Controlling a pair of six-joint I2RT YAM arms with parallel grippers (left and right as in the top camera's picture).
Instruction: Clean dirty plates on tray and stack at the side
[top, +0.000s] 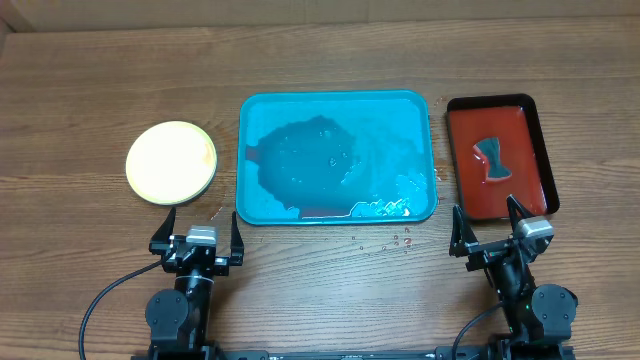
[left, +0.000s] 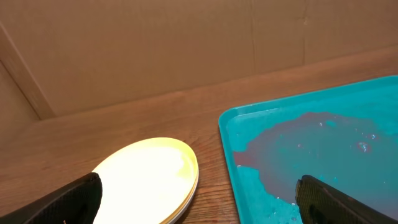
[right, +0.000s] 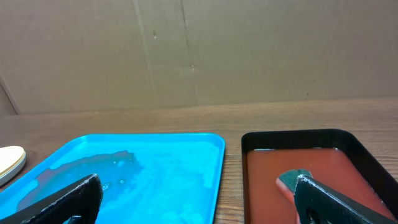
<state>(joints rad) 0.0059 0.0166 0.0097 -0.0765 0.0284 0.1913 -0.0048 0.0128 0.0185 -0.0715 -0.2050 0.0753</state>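
Two grippers sit at the near edge of the table (top: 90, 90), both with jaws spread wide and nothing between them. The left gripper (top: 200, 230) is near the gap between plates and tray. The right gripper (top: 486, 228) is just in front of the red tray (top: 458, 160).

Plates (top: 171, 162): stacked on the bare wood left of the tray (top: 243, 150), close to it but apart. The top plate is pale yellow and shows a faint smear near its right edge. In the left wrist view the plates (left: 149, 177) show more than one rim at the edge, but the count cannot be told. They lie between the left gripper's (left: 198, 199) dark fingers (left: 74, 199), with the tray's (left: 225, 134) corner beside them.

Tray: turquoise, centred on the table, holding no plate. A shallow puddle (top: 310, 155) tinged reddish brown covers its left and middle. A red streak lies along the near rim, with pale droplets at the near right corner.

Red tray: dark-rimmed, just right of the tray, holding a grey pad (top: 492, 160) in its middle. In the right wrist view the right gripper (right: 198, 199) faces the gap between tray (right: 214, 168) and red tray (right: 336, 134). The pad (right: 291, 179) shows beside the right finger, and the plates' (right: 11, 163) edge at far left.

A cardboard wall (right: 199, 50) stands behind the table.
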